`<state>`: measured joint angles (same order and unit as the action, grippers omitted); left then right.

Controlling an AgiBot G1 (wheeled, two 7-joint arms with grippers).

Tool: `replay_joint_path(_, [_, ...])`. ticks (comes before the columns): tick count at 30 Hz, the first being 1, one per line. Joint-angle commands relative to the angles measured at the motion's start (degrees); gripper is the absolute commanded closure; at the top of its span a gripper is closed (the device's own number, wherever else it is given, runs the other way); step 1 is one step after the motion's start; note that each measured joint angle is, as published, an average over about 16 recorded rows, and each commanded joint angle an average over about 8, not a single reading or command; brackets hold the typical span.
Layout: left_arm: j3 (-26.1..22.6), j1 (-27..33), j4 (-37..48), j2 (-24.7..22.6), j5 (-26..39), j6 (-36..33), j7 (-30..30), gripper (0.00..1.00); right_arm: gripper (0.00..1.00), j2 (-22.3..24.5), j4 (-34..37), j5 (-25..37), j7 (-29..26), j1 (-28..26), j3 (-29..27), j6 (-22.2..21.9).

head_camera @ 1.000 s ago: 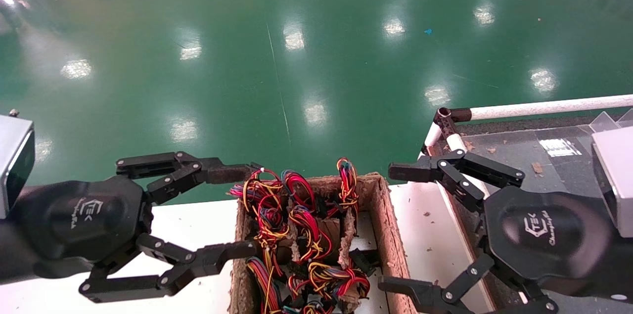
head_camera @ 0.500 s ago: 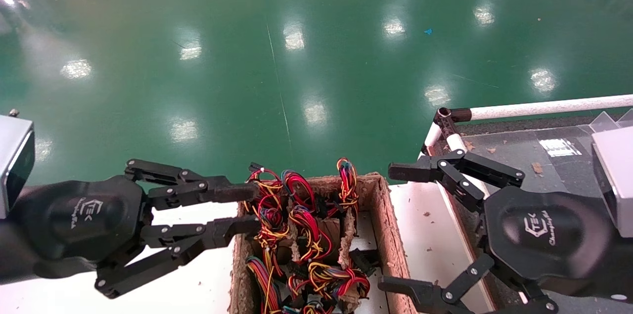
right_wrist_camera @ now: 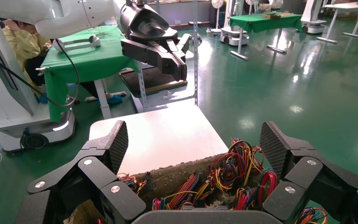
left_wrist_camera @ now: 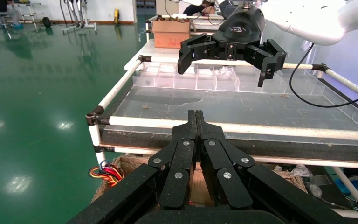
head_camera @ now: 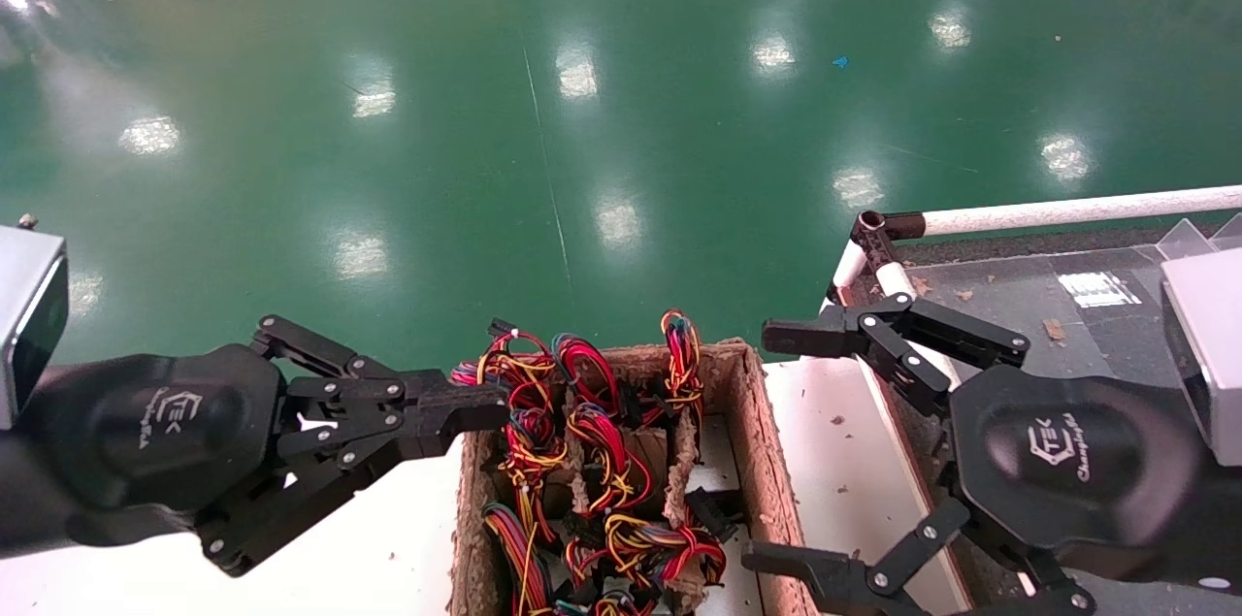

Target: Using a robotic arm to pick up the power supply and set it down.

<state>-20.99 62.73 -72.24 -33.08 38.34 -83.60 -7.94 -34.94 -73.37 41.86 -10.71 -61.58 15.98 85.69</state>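
Several bundles of red, yellow and orange wires (head_camera: 582, 422) with black connectors stick up out of a brown cardboard box (head_camera: 767, 461) with dividers. The power supply's metal body is hidden down in the box. My left gripper (head_camera: 490, 407) is shut, its tips at the box's left wall next to the nearest wire bundle; in the left wrist view the left gripper (left_wrist_camera: 196, 114) has its fingers pressed together with nothing between them. My right gripper (head_camera: 767, 446) stands open to the right of the box. From its wrist, the right gripper (right_wrist_camera: 196, 144) spans the wires (right_wrist_camera: 237, 168).
The box rests on a white tabletop (head_camera: 388, 461). On the right stands a rack of white tubes (head_camera: 1067, 209) holding a dark tray (head_camera: 1009, 296) with clear dividers (left_wrist_camera: 205, 79). Green floor (head_camera: 582, 112) lies beyond the table's far edge.
My left gripper has gone from wide open to shut, staying beside the box's left wall. The right gripper and the wires have not moved.
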Motion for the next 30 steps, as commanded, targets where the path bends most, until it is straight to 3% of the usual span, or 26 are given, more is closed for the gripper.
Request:
replay_joint_path(1, [0.0, 0.0, 0.0, 0.0, 0.0, 0.0, 0.0, 0.07, 0.0, 0.0, 0.0, 0.0, 0.0, 0.0, 0.0, 0.0])
replay_joint_path(2, [0.0, 0.0, 0.0, 0.0, 0.0, 0.0, 0.0, 0.0, 0.0, 0.0, 0.0, 0.0, 0.0, 0.0, 0.0, 0.0])
replay_joint_path(16, [0.0, 0.0, 0.0, 0.0, 0.0, 0.0, 0.0, 0.0, 0.0, 0.2, -1.0, 3.2, -0.5, -0.3, 1.3, -0.7])
replay_joint_path(24, [0.0, 0.0, 0.0, 0.0, 0.0, 0.0, 0.0, 0.0, 0.0, -0.4, -2.8, 14.1, -4.9, -3.3, 6.6, -2.2])
replay_joint_path(30, [0.0, 0.0, 0.0, 0.0, 0.0, 0.0, 0.0, 0.0, 0.0, -3.8, -2.8, 25.4, -8.9, -6.8, 12.1, -3.2])
